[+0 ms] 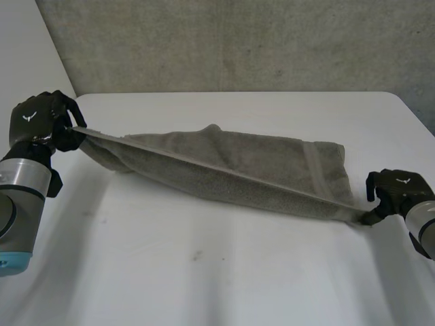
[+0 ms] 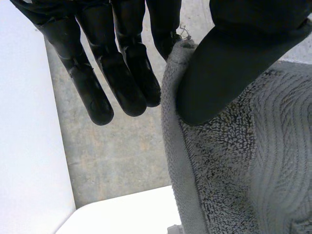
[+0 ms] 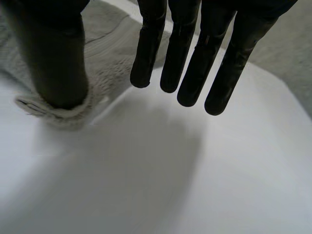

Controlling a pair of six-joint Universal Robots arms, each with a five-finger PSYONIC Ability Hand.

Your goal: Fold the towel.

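A grey towel (image 1: 238, 163) lies across the middle of the white table (image 1: 204, 272), its front hem pulled into a taut line between my hands. My left hand (image 1: 41, 119) is raised at the far left. In the left wrist view its thumb (image 2: 234, 58) pinches the towel's corner (image 2: 195, 161) against one finger, and the other fingers (image 2: 122, 73) stand straight beside it. My right hand (image 1: 397, 189) sits low at the table's right side. Its thumb (image 3: 58, 63) presses the towel's other corner (image 3: 53, 114) down onto the table. Its fingers (image 3: 185, 48) are straight and off the cloth.
A concrete wall (image 1: 238, 41) rises behind the table's far edge. Bare tabletop (image 3: 170, 170) spreads under and in front of my right hand. The table's right edge lies just beyond that hand.
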